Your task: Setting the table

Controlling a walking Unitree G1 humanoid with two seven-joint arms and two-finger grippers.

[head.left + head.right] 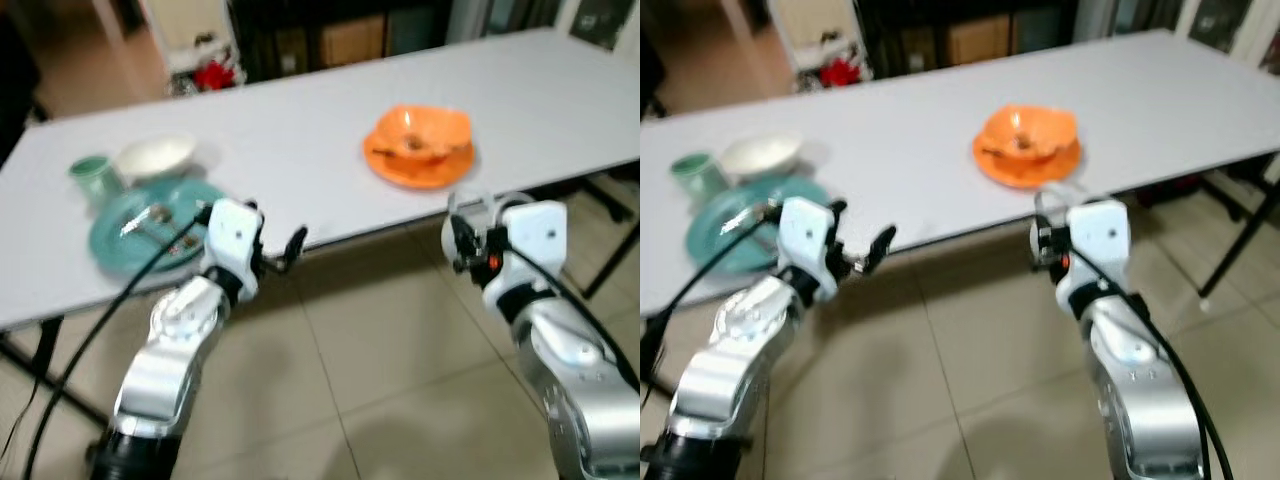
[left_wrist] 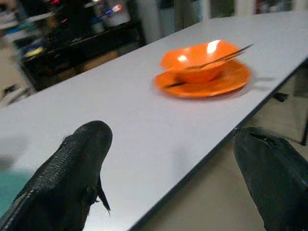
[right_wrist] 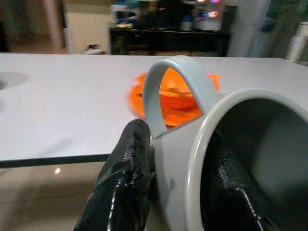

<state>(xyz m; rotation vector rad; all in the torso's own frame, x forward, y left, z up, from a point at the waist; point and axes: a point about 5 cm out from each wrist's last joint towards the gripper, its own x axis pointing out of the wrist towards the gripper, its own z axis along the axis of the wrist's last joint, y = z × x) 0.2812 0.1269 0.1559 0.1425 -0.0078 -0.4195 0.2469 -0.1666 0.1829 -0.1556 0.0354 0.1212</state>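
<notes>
Head views: we stand at near edge of white table (image 1: 300, 150). Orange plate (image 1: 418, 160) with bowl and spoon sits near that edge. Teal plate (image 1: 120, 235), white bowl (image 1: 155, 155), green cup (image 1: 92, 178) far along table toward our left.

Left wrist: left gripper (image 2: 173, 178) spread, empty, over table edge, free for next item.

Right wrist: right gripper (image 3: 178, 192) pinches mug (image 3: 231, 159) wall, one finger inside, one outside; mug short of table, likely bound beside orange plate.
</notes>
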